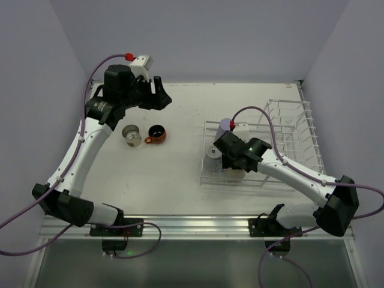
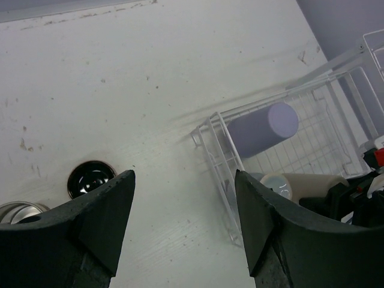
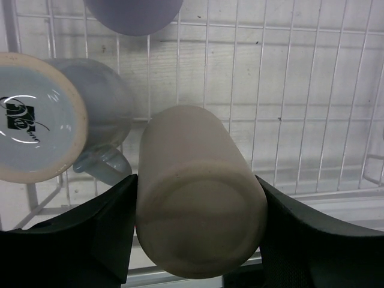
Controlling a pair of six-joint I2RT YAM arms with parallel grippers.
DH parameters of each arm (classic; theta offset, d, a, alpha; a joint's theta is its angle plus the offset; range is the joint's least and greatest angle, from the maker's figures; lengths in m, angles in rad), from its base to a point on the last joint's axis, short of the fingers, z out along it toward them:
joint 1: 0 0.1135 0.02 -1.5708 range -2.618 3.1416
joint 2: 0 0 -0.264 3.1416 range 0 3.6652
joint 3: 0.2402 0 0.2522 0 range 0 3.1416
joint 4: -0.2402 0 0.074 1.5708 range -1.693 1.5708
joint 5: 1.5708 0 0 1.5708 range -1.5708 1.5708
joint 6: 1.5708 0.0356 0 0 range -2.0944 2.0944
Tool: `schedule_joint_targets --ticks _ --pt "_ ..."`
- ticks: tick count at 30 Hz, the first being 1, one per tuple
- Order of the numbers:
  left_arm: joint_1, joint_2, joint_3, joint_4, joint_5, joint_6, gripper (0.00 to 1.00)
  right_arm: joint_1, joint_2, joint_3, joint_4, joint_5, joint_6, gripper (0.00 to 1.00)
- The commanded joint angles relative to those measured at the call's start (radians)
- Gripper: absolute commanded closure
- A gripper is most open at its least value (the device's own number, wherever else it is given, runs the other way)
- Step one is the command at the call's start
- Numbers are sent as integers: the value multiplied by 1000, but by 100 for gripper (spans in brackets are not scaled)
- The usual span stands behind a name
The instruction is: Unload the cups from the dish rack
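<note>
The white wire dish rack stands at the right of the table. In its low tray lie a lavender tumbler, a light blue-grey handled cup and a beige tumbler. My right gripper is down in the tray, its two fingers pressed on either side of the beige tumbler's base end. An orange-red mug with a dark inside stands upright on the table left of the rack. My left gripper hangs open above the far table, nothing between its fingers.
A grey metallic-looking cup stands on the table just left of the orange-red mug. The rack's taller basket section rises at the far right, close to the side wall. Purple cables loop off both arms.
</note>
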Motion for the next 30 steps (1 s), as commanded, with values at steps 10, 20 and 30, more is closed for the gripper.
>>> schedule_joint_targets --ticks 10,20,30 --pt "-2 -13 -49 51 72 -2 28 -7 -45 162 -119 87 16 100" --pt "3 -30 -146 197 264 -66 28 -10 -136 502 -219 104 -77 100" --pt "29 -119 -554 1204 820 -838 28 -33 -427 121 342 -196 -108 100"
